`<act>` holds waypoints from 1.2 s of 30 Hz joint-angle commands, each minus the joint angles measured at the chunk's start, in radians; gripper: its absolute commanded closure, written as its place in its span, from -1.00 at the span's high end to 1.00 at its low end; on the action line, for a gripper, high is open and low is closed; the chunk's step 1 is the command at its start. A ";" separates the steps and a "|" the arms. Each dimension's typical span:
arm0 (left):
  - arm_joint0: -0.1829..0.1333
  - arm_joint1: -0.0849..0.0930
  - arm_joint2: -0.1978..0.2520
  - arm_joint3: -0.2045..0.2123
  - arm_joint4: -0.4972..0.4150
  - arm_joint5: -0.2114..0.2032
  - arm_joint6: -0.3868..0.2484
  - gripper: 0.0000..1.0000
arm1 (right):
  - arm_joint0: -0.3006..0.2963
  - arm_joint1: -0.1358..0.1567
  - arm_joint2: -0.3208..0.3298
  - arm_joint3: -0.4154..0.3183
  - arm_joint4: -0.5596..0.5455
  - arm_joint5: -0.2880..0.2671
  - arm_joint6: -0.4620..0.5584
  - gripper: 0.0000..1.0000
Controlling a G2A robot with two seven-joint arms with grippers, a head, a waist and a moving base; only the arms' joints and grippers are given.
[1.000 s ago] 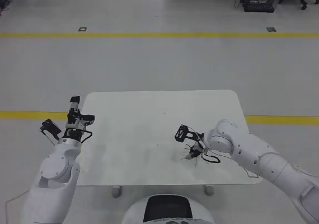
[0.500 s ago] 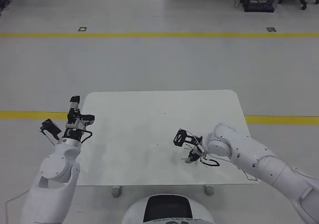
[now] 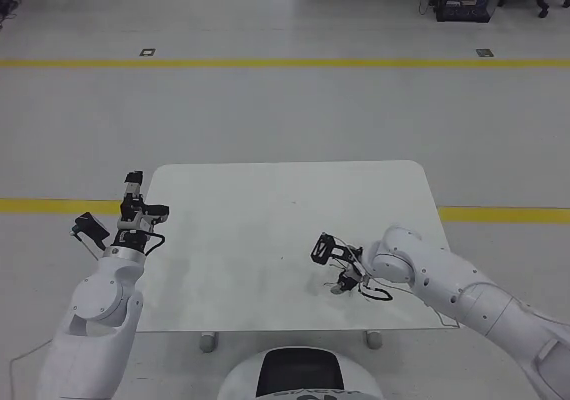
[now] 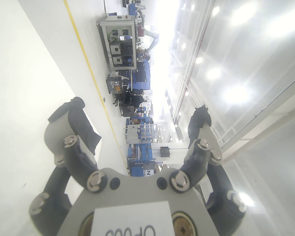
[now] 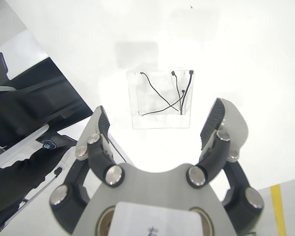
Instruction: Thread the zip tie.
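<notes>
Over the front right part of the table (image 3: 265, 200), close to its near edge, the right gripper (image 5: 159, 106) hangs with its fingers spread wide and nothing between them. Just beyond its fingertips a clear box (image 5: 159, 125) stands on the table. It holds several black zip ties (image 5: 170, 105), lying loose and crossed. Farther off, just outside the table's left edge, the left gripper (image 4: 138, 106) is raised, its fingers also spread and empty.
</notes>
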State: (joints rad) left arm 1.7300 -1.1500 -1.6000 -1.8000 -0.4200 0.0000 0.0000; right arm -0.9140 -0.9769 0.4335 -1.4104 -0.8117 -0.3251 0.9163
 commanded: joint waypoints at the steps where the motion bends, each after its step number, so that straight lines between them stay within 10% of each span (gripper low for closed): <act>1: 0.000 0.000 0.000 0.000 0.000 0.000 0.000 1.00 | -0.006 0.002 0.009 -0.006 -0.006 -0.003 0.002 1.00; 6: 0.000 0.000 0.000 0.000 0.000 0.000 0.000 1.00 | -0.023 0.009 0.030 -0.020 -0.023 -0.012 0.003 1.00; 9: 0.000 0.000 0.000 0.000 0.000 0.000 0.000 1.00 | -0.032 0.012 0.041 -0.030 -0.031 -0.015 0.003 0.02; 10: 0.000 0.000 0.000 0.000 0.000 0.000 0.000 1.00 | -0.035 0.013 0.045 -0.034 -0.034 -0.015 0.004 -0.04; 36: 0.000 0.000 0.000 0.000 0.000 0.000 0.000 1.00 | -0.013 -0.052 -0.015 0.082 -0.077 -0.015 -0.060 -0.38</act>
State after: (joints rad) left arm 1.7300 -1.1500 -1.6000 -1.8000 -0.4200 0.0000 0.0000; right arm -0.9279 -1.0268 0.4205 -1.3349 -0.8873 -0.3400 0.8602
